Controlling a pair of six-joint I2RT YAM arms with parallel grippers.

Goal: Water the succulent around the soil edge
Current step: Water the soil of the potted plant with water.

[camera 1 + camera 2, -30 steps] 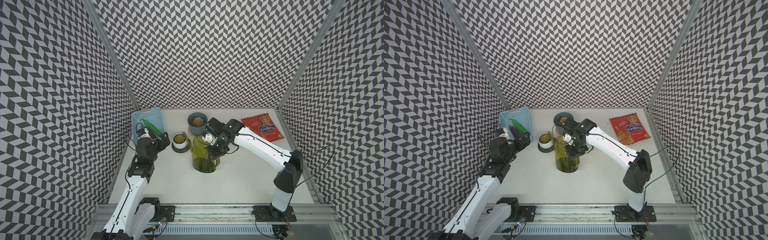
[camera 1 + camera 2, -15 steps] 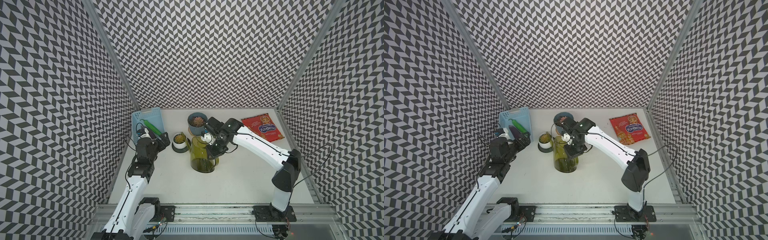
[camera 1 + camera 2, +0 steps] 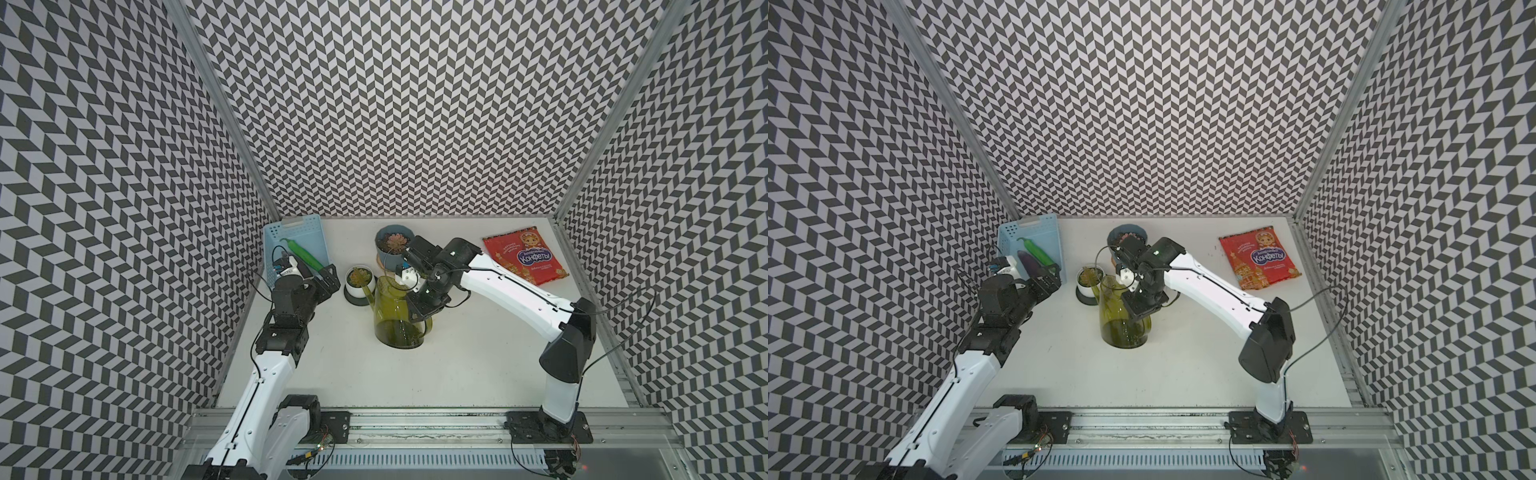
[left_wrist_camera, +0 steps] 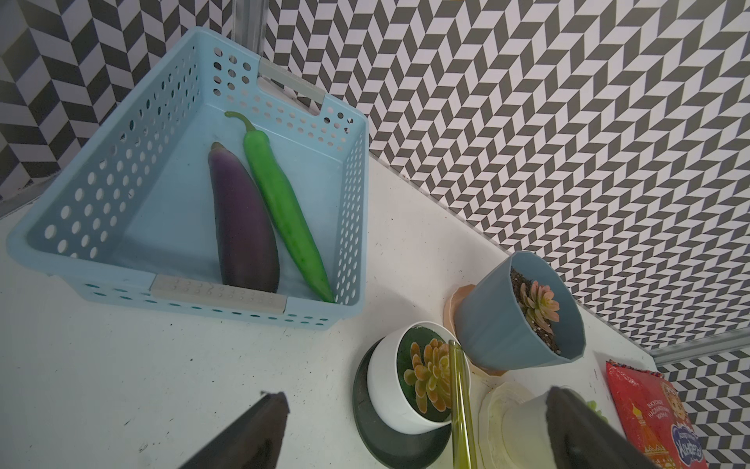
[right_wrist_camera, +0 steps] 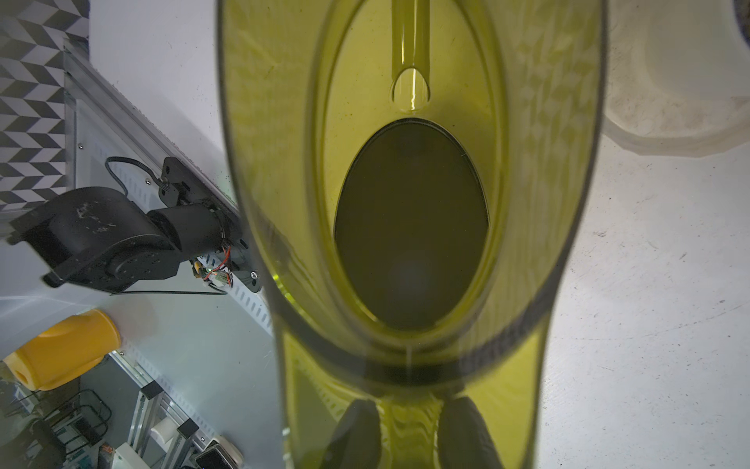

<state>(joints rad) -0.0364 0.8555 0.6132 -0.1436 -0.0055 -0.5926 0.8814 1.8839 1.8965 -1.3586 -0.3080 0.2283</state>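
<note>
A translucent olive-green watering can [image 3: 399, 324] [image 3: 1123, 324] sits mid-table, with my right gripper [image 3: 419, 316] [image 5: 410, 422] shut on its handle. Its thin spout [image 4: 460, 398] reaches over the rim of the white pot, beside the orange-green succulent [image 3: 360, 276] [image 4: 432, 373]. Behind it, a pink succulent [image 3: 394, 240] [image 4: 537, 304] grows in a blue-grey pot, partly hidden by my right arm in a top view. My left gripper [image 3: 328, 282] [image 4: 418, 398] hangs open and empty just left of the white pot.
A light blue basket [image 3: 299, 232] [image 4: 121, 260] at the back left holds a green pepper [image 4: 284, 203] and an eggplant [image 4: 243, 227]. A red candy bag [image 3: 524, 259] lies at the back right. The white pot rests on a dark saucer [image 4: 377, 438].
My right gripper has carried the watering can slightly left, toward the white pot. The left arm has stayed still.
</note>
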